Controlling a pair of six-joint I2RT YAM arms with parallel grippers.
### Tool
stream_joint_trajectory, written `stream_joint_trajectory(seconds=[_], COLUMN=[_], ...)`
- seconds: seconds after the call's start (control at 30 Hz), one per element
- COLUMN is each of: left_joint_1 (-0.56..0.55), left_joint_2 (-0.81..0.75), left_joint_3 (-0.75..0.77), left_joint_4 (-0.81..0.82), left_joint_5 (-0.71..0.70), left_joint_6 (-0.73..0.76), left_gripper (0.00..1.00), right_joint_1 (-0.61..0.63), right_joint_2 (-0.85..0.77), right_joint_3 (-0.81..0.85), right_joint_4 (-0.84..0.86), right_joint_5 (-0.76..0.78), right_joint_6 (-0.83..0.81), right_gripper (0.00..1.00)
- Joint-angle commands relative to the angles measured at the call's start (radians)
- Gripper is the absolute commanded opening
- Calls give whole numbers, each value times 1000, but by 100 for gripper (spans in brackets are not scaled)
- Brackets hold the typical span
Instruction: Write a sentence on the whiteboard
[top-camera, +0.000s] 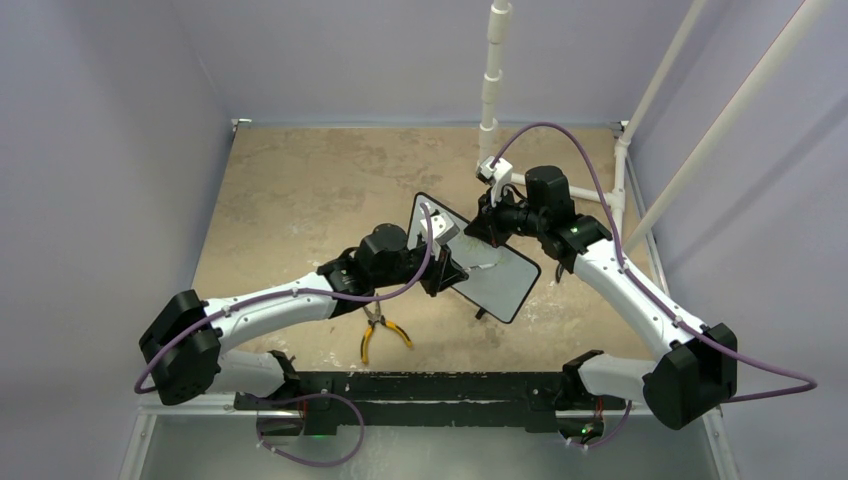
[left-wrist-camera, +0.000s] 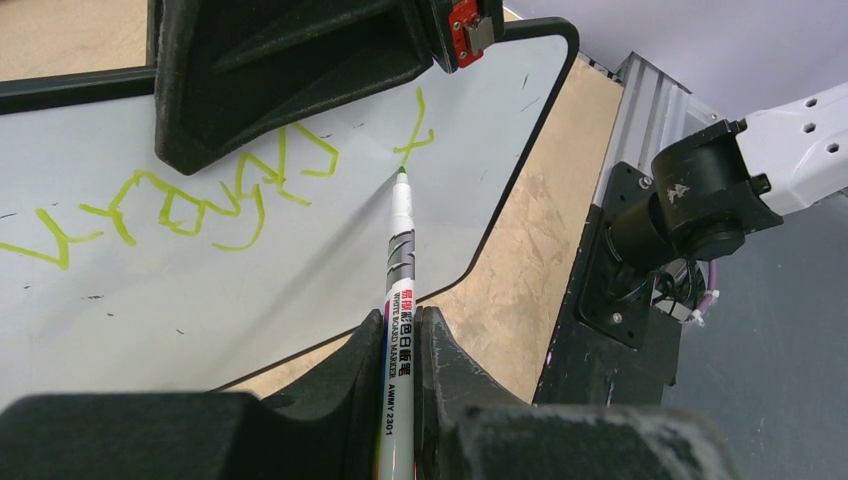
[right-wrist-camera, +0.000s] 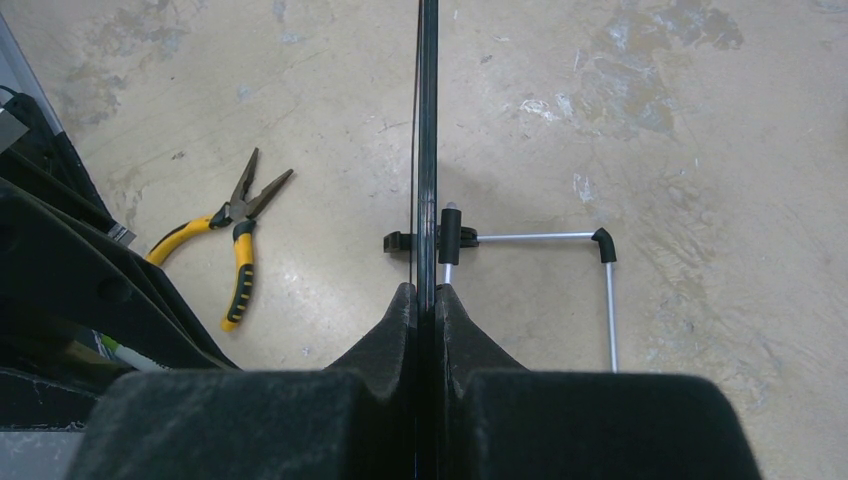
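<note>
The whiteboard (top-camera: 500, 280) stands tilted at the table's middle, held upright between the two arms. My right gripper (top-camera: 492, 222) is shut on its top edge; in the right wrist view the whiteboard (right-wrist-camera: 428, 150) runs edge-on between the right gripper (right-wrist-camera: 427, 292) jaws. My left gripper (left-wrist-camera: 402, 330) is shut on a white marker (left-wrist-camera: 400, 290). The marker's green tip touches the whiteboard (left-wrist-camera: 300, 270) just under a cross-shaped stroke. The sentence (left-wrist-camera: 200, 205) shows as a row of yellow-green letters left of the tip, partly hidden by the right gripper's fingers (left-wrist-camera: 290, 70).
Yellow-handled pliers (top-camera: 380, 335) lie on the tan table near the left arm, and the pliers (right-wrist-camera: 235, 235) also show left of the board. The board's wire stand (right-wrist-camera: 610, 300) reaches out to the right. A white pipe (top-camera: 493, 70) rises at the back.
</note>
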Motion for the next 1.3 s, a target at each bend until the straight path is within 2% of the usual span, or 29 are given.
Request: stream_joint_trajectory(seconds=[0.0, 0.67, 1.27], left_joint_1=[-3, -20, -23], left_joint_2=[9, 3, 30], left_joint_3=[-2, -7, 2], left_joint_4=[51, 165, 111], left_joint_5=[0, 54, 0], left_joint_6=[-17, -55, -50], left_gripper=[0, 0, 0], right_joint_1=[11, 11, 11], right_joint_2=[-12, -18, -20], right_joint_3=[-2, -3, -3], right_joint_4=[8, 9, 9], right_joint_5=[-22, -23, -23], right_joint_6=[4, 4, 4], right_gripper=[0, 0, 0])
